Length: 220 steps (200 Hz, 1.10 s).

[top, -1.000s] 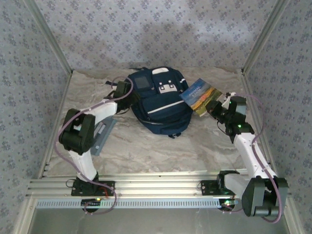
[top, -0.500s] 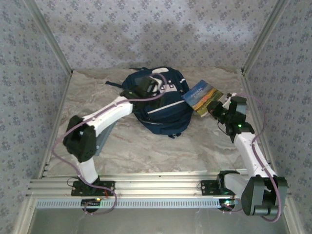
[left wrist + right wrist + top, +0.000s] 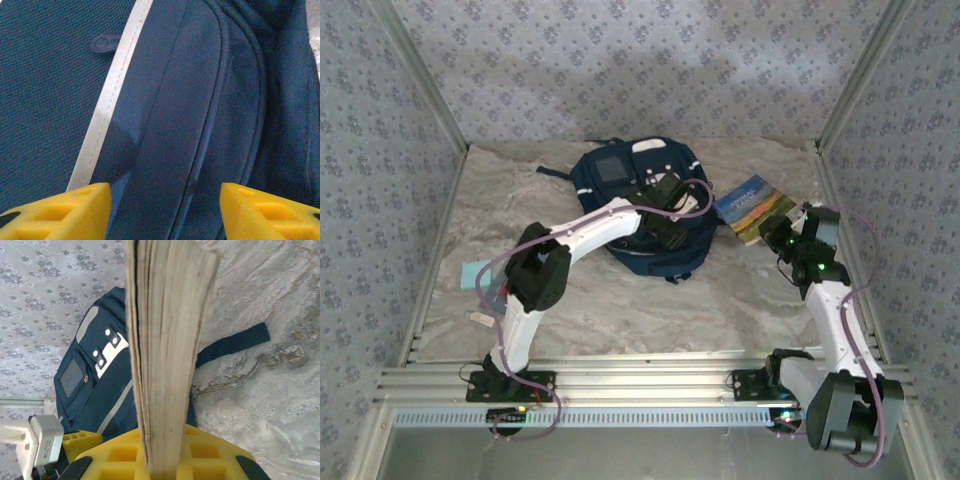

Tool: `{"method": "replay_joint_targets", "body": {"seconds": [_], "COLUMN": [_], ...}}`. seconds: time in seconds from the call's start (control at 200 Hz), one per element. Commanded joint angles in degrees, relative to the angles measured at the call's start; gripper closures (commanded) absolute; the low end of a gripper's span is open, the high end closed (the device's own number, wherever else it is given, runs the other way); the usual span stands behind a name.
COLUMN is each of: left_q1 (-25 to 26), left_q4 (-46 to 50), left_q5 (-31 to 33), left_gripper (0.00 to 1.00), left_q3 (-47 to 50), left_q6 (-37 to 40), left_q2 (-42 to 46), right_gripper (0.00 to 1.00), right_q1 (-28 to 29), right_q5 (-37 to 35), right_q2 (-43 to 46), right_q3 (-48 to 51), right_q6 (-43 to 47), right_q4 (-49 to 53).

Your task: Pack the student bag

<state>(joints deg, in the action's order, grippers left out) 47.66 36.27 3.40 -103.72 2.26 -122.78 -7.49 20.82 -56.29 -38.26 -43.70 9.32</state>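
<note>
Student bag lies directly under the left gripper, fingers parted, while the right gripper clamps a book beside it

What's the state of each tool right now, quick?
Left tool: open over the student bag, holding nothing.
Right tool: closed, holding the book.

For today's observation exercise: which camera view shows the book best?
The top external view: the book shows its printed cover, beside the student bag. The right wrist view gives its page edges end-on, clamped in the right gripper. The left wrist view faces bag fabric.
</note>
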Motion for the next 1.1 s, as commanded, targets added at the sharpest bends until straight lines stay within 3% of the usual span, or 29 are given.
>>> {"method": "replay_joint_targets", "body": {"seconds": [0.0,0.31,0.37,0.465,0.515,0.6,0.72,0.914,1.094], "left_q1": [0.1,0.0,0.1,0.0,-0.2,-1.5,-5.4,-10.6,-13.6], "left_q4": [2.3,2.3,2.2,3.1,4.1,4.2,3.4,2.9,5.8], "left_q5": [-1.3,3.2,3.6,4.9,4.7,0.1,-11.3,-24.7,-31.2], "left_gripper": [0.41,0.45,0.55,0.83,0.91,1.0,1.0,1.0,1.0], "left_q3": [-3.1,-5.1,-5.2,-5.8,-6.5,-7.2,-7.7,-13.8,-24.0], "left_q6": [1.9,2.7,2.5,1.8,1.2,-0.8,-5.6,-11.2,-13.1], "left_q2": [-2.3,-8.3,-8.8,-8.8,-8.2,-6.2,-2.6,0.6,-0.7], "right_gripper": [1.0,1.0,1.0,1.0,1.0,1.0,1.0,1.0,1.0], "right_q1": [-0.8,-1.2,-1.2,-1.3,-1.3,-1.6,-2.5,-3.5,-3.4], "right_q5": [1.4,2.8,2.8,2.7,2.7,2.9,3.8,2.1,2.3], "right_q2": [2.3,2.4,2.7,3.2,3.5,3.9,4.0,5.2,6.6], "right_q3": [-0.1,0.6,0.6,0.4,0.2,-0.5,-3.2,-5.8,-5.1], "right_q6": [-0.2,-0.7,-0.5,-0.3,-0.2,0.3,2.6,6.2,5.4], "right_q4": [-1.8,-3.1,-2.7,-2.3,-2.0,-1.1,2.5,6.9,6.4]}}
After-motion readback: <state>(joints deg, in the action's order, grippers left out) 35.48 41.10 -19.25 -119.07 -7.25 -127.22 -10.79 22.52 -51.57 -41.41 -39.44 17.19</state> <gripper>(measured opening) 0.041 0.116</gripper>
